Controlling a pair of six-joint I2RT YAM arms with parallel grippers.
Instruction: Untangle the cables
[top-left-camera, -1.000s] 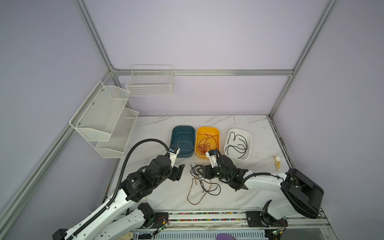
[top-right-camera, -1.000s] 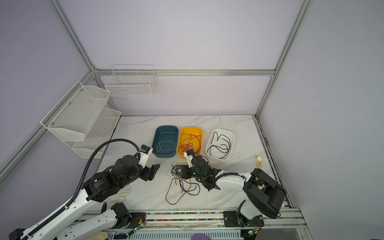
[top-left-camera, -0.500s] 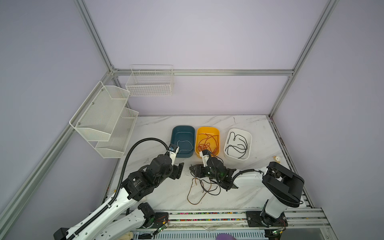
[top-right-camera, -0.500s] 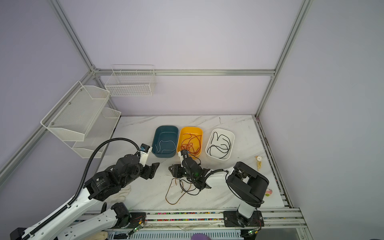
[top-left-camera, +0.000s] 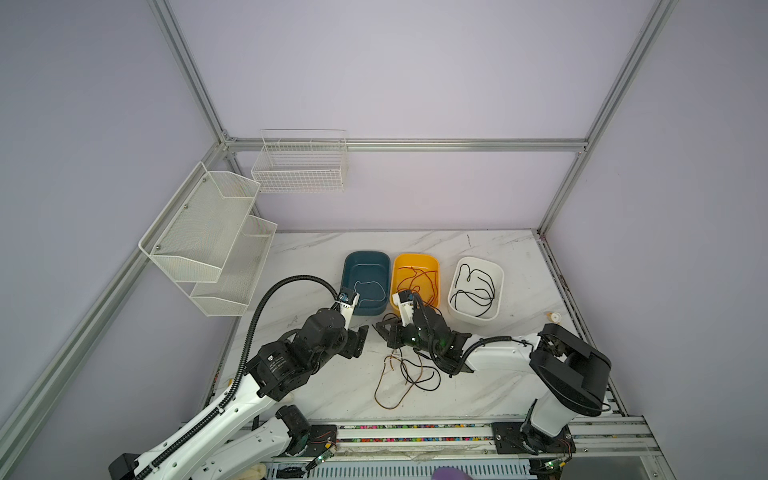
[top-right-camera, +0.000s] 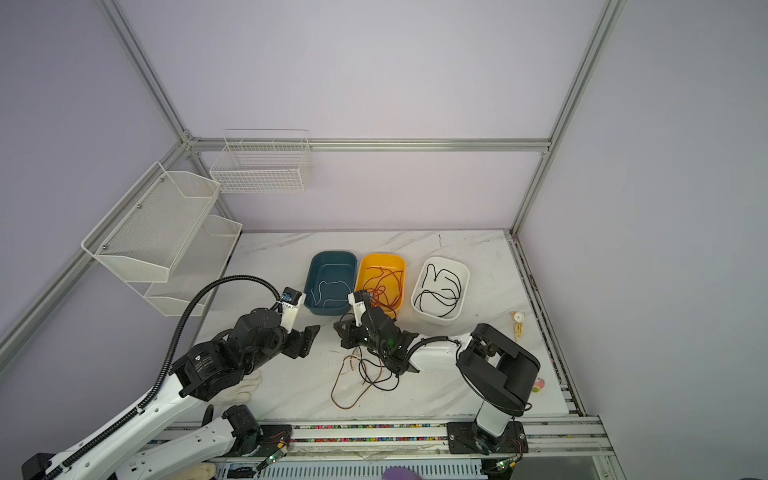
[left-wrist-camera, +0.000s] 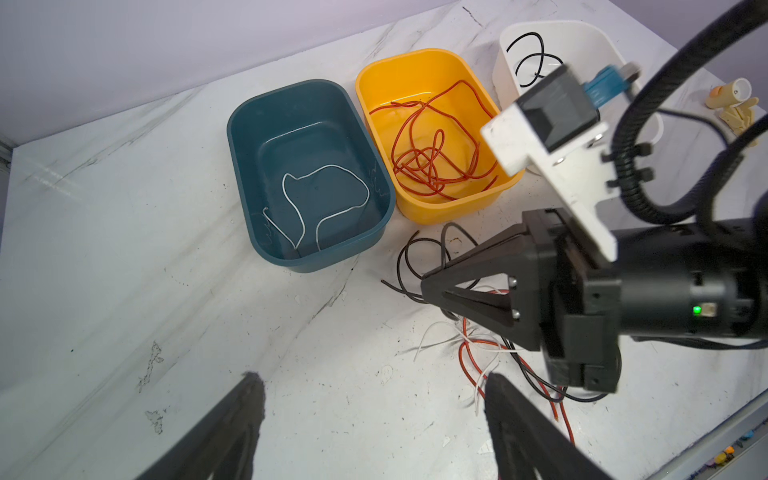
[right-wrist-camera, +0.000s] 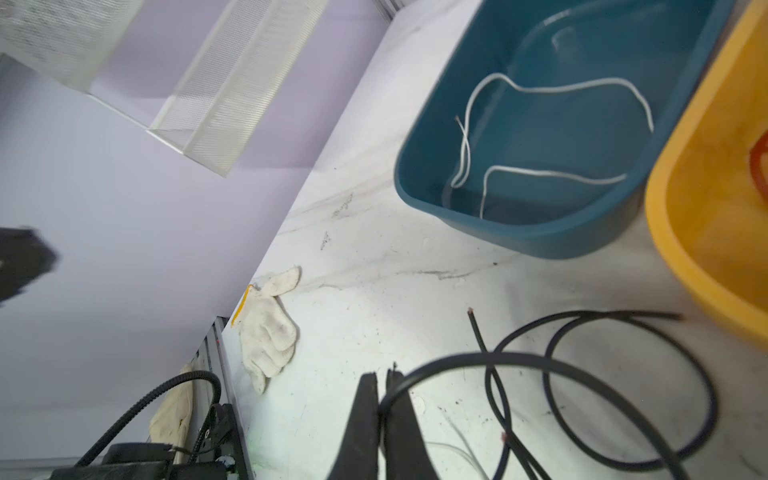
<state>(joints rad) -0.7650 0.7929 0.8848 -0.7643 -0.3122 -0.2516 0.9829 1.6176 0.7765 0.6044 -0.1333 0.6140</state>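
Cables (top-left-camera: 409, 370) tangled on table (top-left-camera: 340, 395) between arms: light, limp, springy, snag-prone. Right fingers (right-wrist-camera: 361, 419) pinched shut on black cable (right-wrist-camera: 419, 365) loop; left fingers (left-wrist-camera: 515, 415) spread, empty. Likely best held near a free end.

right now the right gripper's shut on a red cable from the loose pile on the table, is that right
Not quite. The right gripper is shut, but on a black cable from the loose pile on the table, not a red one. The right wrist view shows the black loop pinched between its closed jaws.
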